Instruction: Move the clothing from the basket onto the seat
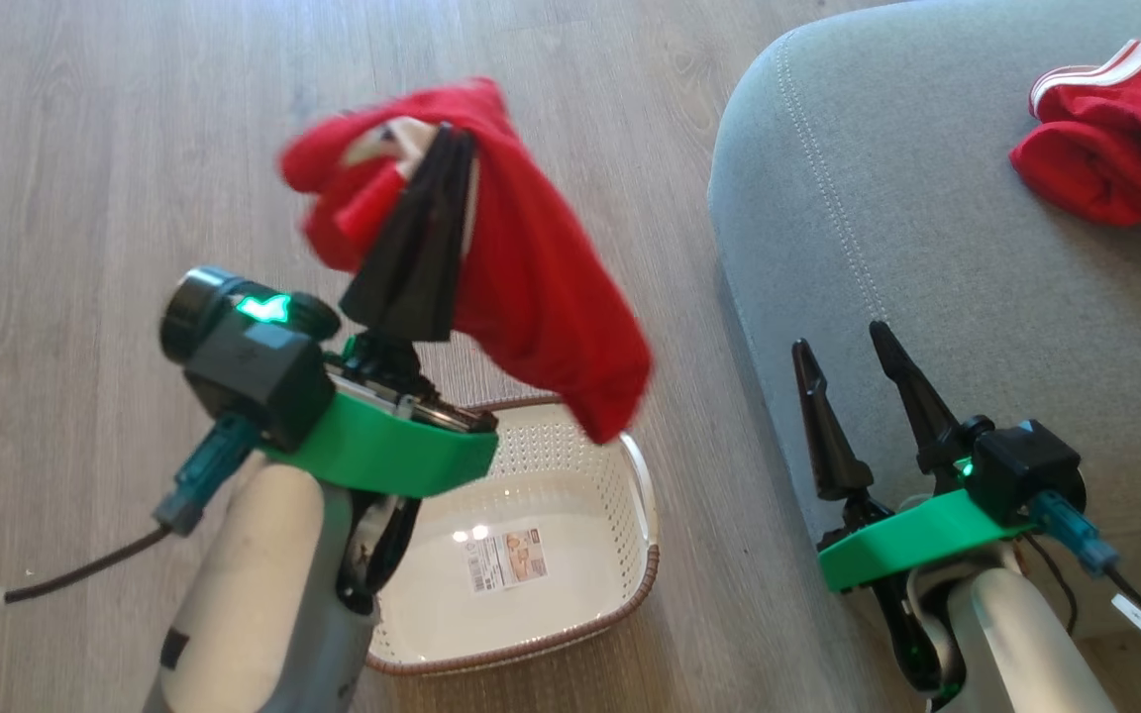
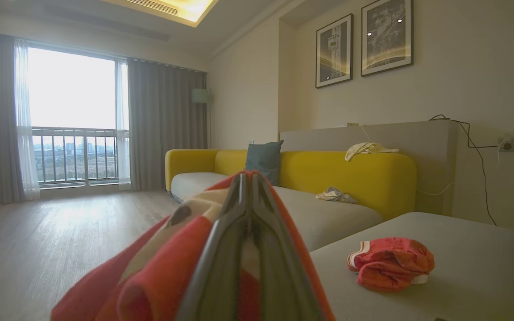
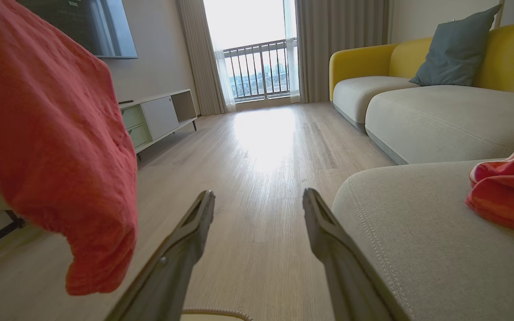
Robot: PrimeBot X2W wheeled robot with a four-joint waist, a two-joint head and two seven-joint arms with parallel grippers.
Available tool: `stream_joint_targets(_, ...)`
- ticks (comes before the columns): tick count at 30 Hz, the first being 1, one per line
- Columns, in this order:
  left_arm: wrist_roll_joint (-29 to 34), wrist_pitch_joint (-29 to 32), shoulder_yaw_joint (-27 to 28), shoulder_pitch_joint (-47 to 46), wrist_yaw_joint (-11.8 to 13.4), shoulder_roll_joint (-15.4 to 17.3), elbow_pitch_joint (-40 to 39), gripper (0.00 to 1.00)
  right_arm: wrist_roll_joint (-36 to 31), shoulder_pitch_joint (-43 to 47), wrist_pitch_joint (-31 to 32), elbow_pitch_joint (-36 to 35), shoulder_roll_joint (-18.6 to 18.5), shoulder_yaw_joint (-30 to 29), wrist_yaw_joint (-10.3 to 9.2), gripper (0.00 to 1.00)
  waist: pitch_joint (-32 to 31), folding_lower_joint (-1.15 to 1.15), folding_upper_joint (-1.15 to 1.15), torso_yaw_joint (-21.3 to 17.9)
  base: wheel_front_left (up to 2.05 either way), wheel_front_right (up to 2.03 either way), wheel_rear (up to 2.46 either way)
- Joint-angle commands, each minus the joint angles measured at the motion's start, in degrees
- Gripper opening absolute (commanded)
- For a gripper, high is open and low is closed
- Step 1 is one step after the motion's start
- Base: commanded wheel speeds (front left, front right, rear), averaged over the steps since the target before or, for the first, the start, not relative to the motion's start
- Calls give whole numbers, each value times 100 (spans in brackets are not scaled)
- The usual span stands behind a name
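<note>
Hanging over the basket [image 1: 570, 446]: one red garment [image 1: 541, 287] pinched in the left gripper [image 1: 452, 139], a second red garment [image 1: 1115, 149] lying on the seat [image 1: 927, 248].
Head view: left fingers pressed together on the cloth, which droops above the basket rim. The basket stands on the wood floor [image 1: 85, 149] beside the seat, and a paper label [image 1: 506, 560] lies flat on its bottom. The right gripper [image 1: 840, 337] has its fingers spread, gripping nothing, at the seat's edge. Left wrist view: closed fingers [image 2: 234, 232] wrapped in red fabric; the second red garment [image 2: 391, 263], white stripe trim, sits crumpled on the seat [image 2: 462, 276]. Right wrist view: the right gripper [image 3: 258, 192] is parted over the floor, the held cloth [image 3: 51, 147] hangs at left, and the basket rim [image 3: 214, 312] shows at the bottom edge.
</note>
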Motion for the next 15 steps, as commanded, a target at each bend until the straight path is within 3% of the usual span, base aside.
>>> stream_joint_targets(1, -36, -28, 123, -161, -47, 59, -153, 0, 37, -119, -36, -215, -20, 160, -1, 100, -3, 0, 0, 1, 0, 0, 0)
stream_joint_targets(8, -220, -28, -11, -90, -78, 59, 23, 0, 215, -101, -36, -398, -110, 454, -1, 100, -21, 0, 0, -18, 0, 0, 0)
stream_joint_targets(15, -217, -28, -58, -71, -76, 59, 155, 0, 623, -110, -36, -613, -434, 1085, -1, 100, -32, 0, 0, -62, 0, 0, 0)
